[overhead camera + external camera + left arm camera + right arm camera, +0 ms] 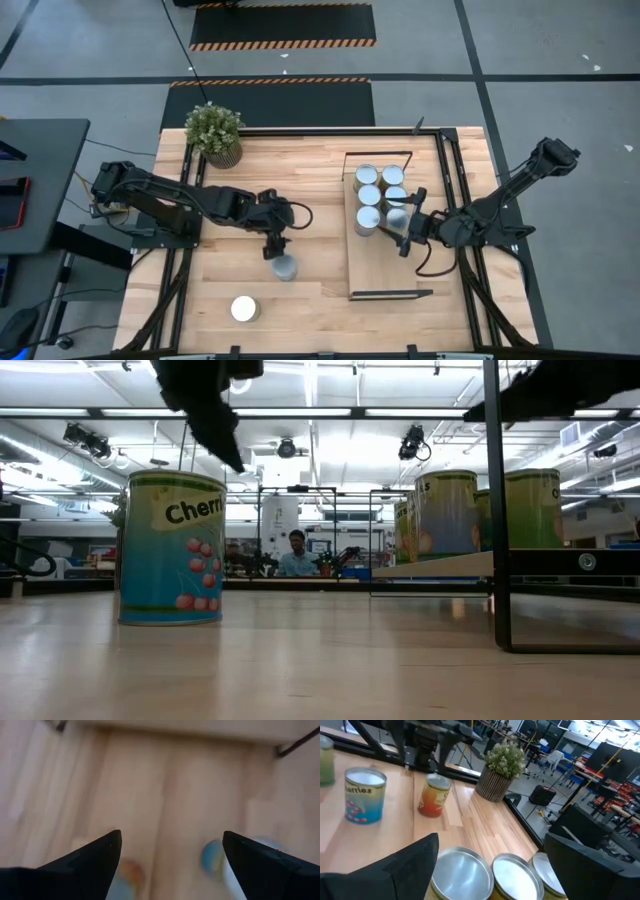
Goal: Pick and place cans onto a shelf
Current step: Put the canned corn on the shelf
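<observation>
Here, nearest to us in the high view, we see one can with a bright white top [243, 308] standing alone at the near edge of the surface [310, 300], well apart from both arms. A little further in, a second loose can [286, 267] stands upright just beside the left pincer [273, 248], which hangs over it with its fingers spread and nothing held. In the low view this looks to be the blue cherry can [171, 548], with dark fingers right above its lid. So the can lies almost directly under the left pincer, slightly toward the near edge, its long axis vertical, and the left arm is clearly the nearer one; we judge the coming move is back and to the left, to another loose can by that arm. Further back, on the shelf [385, 275], the other cans [380, 197] stand in a tight cluster. The right pincer [408, 225] hovers at that cluster, open too and gripping nothing.
</observation>
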